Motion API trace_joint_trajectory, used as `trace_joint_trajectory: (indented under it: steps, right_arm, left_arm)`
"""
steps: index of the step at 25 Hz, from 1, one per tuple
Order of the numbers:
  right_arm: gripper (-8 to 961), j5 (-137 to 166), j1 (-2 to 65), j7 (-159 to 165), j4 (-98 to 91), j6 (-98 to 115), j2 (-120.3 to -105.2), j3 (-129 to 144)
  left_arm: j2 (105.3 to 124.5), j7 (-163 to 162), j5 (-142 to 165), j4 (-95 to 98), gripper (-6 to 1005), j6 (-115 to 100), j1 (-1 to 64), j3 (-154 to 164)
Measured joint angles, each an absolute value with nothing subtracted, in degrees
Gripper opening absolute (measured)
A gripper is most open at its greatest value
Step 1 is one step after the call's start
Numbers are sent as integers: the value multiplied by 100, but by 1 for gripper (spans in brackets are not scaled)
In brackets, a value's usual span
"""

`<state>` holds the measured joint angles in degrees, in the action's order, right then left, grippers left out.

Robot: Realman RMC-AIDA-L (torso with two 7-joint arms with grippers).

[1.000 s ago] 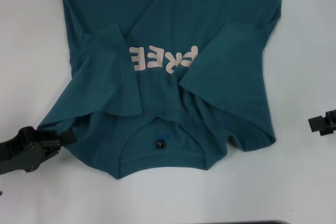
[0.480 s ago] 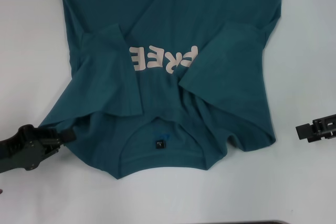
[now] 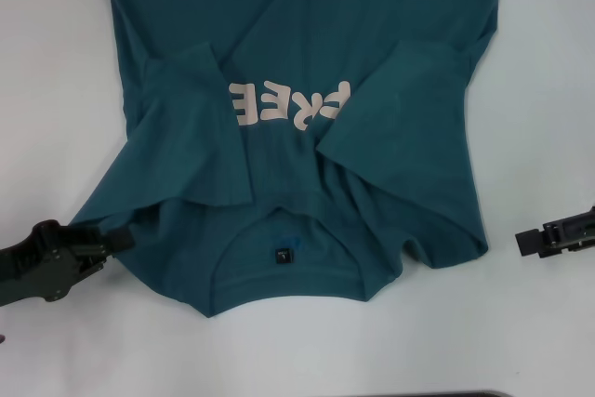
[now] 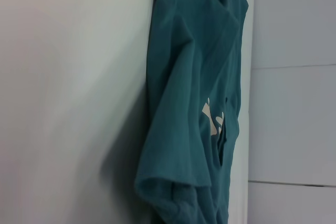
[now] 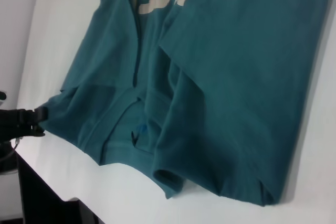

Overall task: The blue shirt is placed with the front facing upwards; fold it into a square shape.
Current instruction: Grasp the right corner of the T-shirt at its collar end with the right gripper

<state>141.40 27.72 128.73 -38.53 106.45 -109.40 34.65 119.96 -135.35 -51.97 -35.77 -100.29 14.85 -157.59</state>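
Observation:
The blue shirt [image 3: 307, 34] lies front up on the white table, collar toward me, with the pale lettering [image 3: 290, 105] reading upside down. Both sleeves are folded inward over the chest. A small dark neck tag [image 3: 282, 255] shows inside the collar. My left gripper [image 3: 116, 237] sits at the shirt's near left shoulder corner and looks shut on its edge; the right wrist view shows the left gripper [image 5: 38, 120] pinching that corner. My right gripper [image 3: 525, 241] hovers to the right of the near right shoulder, a short gap away from the cloth.
The white table [image 3: 56, 90] lies bare on both sides of the shirt. A dark strip [image 3: 418, 394] runs along the near edge. In the right wrist view the table's near edge [image 5: 58, 195] drops off to darkness.
My right gripper has moved left, closer to the shirt's right shoulder. The left gripper and the shirt have stayed put.

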Motion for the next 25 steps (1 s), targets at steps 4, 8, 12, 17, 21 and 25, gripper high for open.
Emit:
trace_joint_trajectory:
  steps: [4, 8, 12, 17, 21, 25]
  right_arm:
    - [807, 14141, 2774, 12590, -3858, 10626, -11035, 3435]
    - [807, 14143, 2775, 12508, -3822, 10560, -11103, 3457]
    - [807, 14143, 2777, 12598, -3794, 10550, -11106, 3494]
    - [807, 14149, 2778, 12871, -3790, 10541, -11076, 3551]
    - [807, 14163, 2799, 12986, -3787, 10522, -11091, 3608]
    - [807, 14303, 2847, 13088, -3787, 10433, -11136, 3631]
  left_arm:
    - [11997, -13535, -5202, -3577, 8, -10028, 1485, -15758]
    - [11997, -13535, -5204, -3569, 8, -10020, 1486, -15758]
    - [11997, -13536, -5204, -3568, 8, -10018, 1492, -15758]
    - [12000, -13541, -5204, -3568, 7, -10004, 1500, -15758]
    - [12007, -13542, -5203, -3561, 7, -10002, 1517, -15758]
    - [12006, -13550, -5203, -3559, 7, -10001, 1526, -15759]
